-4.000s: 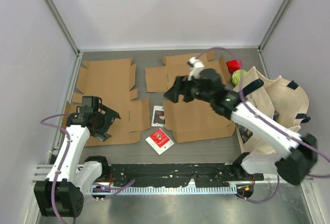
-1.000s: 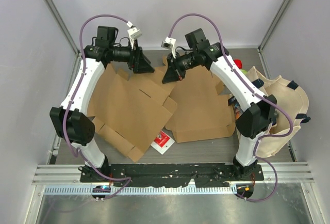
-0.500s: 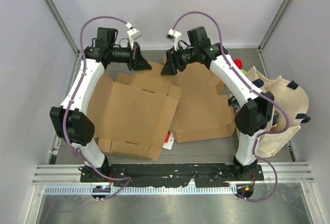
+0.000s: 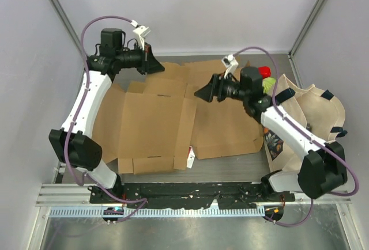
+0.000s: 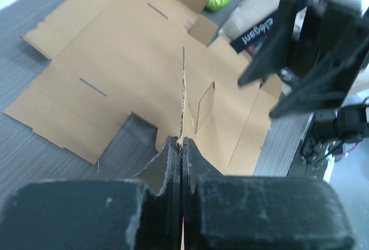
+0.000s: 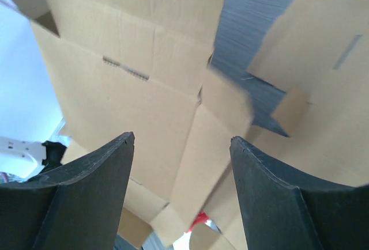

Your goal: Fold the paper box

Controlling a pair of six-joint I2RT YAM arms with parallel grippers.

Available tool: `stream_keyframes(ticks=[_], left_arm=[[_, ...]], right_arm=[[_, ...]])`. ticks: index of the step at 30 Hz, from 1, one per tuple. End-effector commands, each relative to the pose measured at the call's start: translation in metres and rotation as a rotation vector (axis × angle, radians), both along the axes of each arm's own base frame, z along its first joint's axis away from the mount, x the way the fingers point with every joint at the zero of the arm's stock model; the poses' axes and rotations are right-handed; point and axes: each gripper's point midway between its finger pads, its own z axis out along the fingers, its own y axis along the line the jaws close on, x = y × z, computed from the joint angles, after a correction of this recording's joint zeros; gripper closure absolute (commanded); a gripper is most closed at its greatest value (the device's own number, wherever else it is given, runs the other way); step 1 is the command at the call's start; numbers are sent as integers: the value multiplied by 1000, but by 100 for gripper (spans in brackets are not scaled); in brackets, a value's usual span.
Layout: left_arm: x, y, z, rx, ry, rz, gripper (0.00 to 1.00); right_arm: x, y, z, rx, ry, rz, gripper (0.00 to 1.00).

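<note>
The paper box [image 4: 150, 126] is an unfolded brown cardboard sheet held up by its far edge over the left half of the table. My left gripper [image 4: 154, 64] is shut on its far edge, and in the left wrist view the fingers [image 5: 173, 158] pinch the thin cardboard edge. My right gripper [image 4: 202, 93] hangs open above the box's right flap, touching nothing. In the right wrist view, the gripper [image 6: 181, 140] has only cardboard [image 6: 144, 88] below its spread jaws. A second flat cardboard sheet [image 4: 228, 126] lies partly under the box on the right.
A beige tote bag [image 4: 311, 112] stands at the right edge, with a red item [image 4: 263, 71] and a green ball [image 4: 267, 84] beside it. A red-and-white packet [image 4: 190, 156] peeks out under the box's near right corner. Enclosure walls surround the table.
My left gripper closed on the box's far edge. My right gripper let go, opened and drew back to the right. The box swung round.
</note>
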Motion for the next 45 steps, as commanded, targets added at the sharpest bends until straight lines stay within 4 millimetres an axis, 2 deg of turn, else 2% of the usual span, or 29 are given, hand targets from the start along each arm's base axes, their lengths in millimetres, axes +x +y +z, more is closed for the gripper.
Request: stream_keyframes(ticks=[1,4,5,7,8,9,11,16,17,21,22,23,25,26,28,30,32,33,34,35,38,40,41,45], left_arm=[[-2,12,68,-112,-136,83,100],[-4,19,88,-175,-168,95,100],[-6,19,99,-220,-169,96,100],[-6,28,105,-265,-161,113,100],[-10,30,120,-312,-176,120,100],[-9,36,120,-334,-157,134,100],[-15,39,136,-393,-160,125,100],[-23,46,148,-446,-127,131,100],[-21,56,153,-456,-148,148,100],[-30,58,167,-494,-164,139,100],[-30,58,168,-497,-161,140,100],[-30,60,170,-502,-162,147,100],[-28,63,172,-514,-154,168,100],[-27,64,172,-519,-149,177,100],[-27,70,177,-549,-141,193,100],[-24,74,175,-583,-121,218,100],[-24,76,181,-631,-112,235,100],[-20,77,175,-648,-85,242,100],[-23,76,182,-665,-118,220,100],[-22,75,180,-695,-68,211,100],[-18,76,179,-733,-19,201,100],[-19,80,179,-741,-14,198,100],[-19,80,179,-742,-10,197,100],[-21,83,175,-753,-1,213,100]], right_arm=[[-30,33,30,201,-142,69,27],[-31,34,13,183,-121,13,29],[-32,35,12,200,-110,12,30],[-35,35,13,250,-115,10,30],[-37,35,14,265,-118,17,31],[-38,36,17,273,-131,25,31],[-34,33,19,243,-149,8,31],[-25,22,19,114,-222,16,30],[-22,21,23,103,-233,22,30],[-2,0,33,124,-282,42,30],[-2,1,35,130,-291,60,30],[-2,5,46,148,-318,95,30],[-6,12,44,154,-308,172,30],[-9,15,55,187,-323,193,30],[-13,20,57,225,-319,234,31],[-16,24,67,276,-325,257,33],[-12,25,80,319,-354,257,35],[-11,27,83,339,-335,256,36],[-8,28,86,345,-341,259,37],[-3,30,90,349,-344,263,37],[3,33,96,339,-354,269,39],[12,30,89,265,-396,238,35],[18,27,84,228,-359,203,34],[22,29,84,190,-378,227,35]])
